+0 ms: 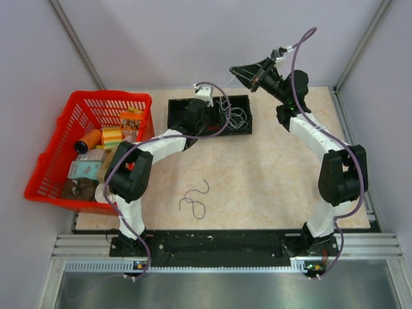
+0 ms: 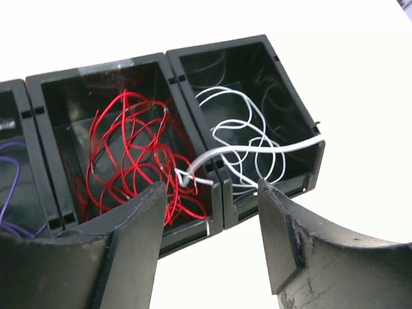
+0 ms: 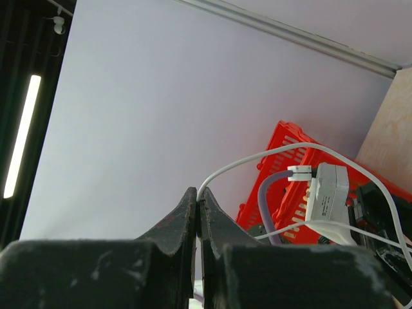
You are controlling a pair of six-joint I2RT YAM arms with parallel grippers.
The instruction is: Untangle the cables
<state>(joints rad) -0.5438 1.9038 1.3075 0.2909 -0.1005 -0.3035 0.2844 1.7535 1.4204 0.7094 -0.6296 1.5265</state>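
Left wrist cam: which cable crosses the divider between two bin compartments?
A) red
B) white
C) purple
B: the white cable runs from the red cable compartment over the black bin divider and out to the right.

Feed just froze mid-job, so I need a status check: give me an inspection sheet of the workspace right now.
Surface: beige table, one dark cable loose on it.
Job's things: black bins hold purple cable left, red cables middle, white cables right.
Clutter: red basket of odds and ends at the table's left.
Grippers: left gripper over the bins, jaws open; right gripper raised, jaws shut on a white strand.
Cables: arm leads hang in free loops.
Surroundings: plain walls, metal rails, a lit tube light.
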